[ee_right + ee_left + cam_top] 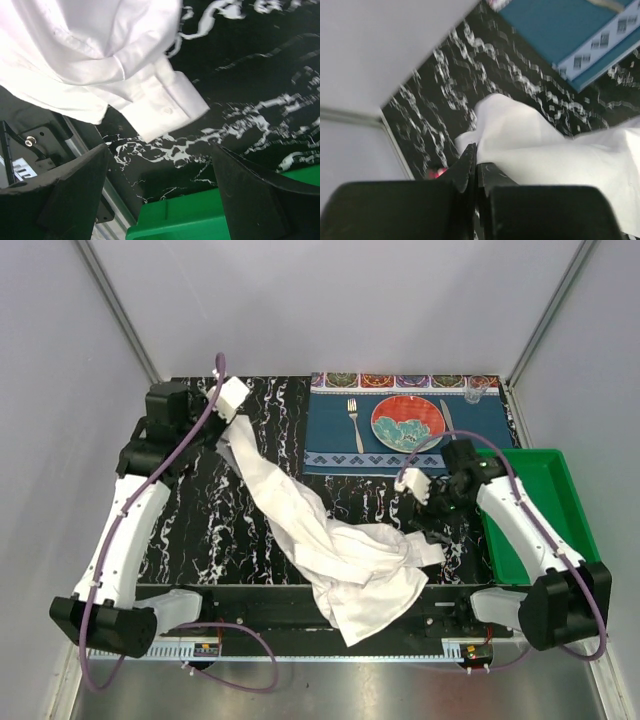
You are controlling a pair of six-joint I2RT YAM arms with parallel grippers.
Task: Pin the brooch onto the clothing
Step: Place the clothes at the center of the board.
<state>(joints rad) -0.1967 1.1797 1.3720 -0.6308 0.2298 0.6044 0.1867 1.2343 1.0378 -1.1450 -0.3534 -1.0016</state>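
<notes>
Black left hand [474, 162] is clenching tight at the edge of the white shirt [340, 550], which is lying crumpled on the tabletop [190, 530]. Something tiny and pink-red, maybe the brooch [439, 173], is peeking out beside it, not pinned yet. Right hand [160, 190] is hanging wide open near the cuff [170, 107].

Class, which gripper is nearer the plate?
Right. The right gripper hangs open just on the arms' side of the plate; the left gripper, shut on the shirt, is far off to the plate's left.
</notes>
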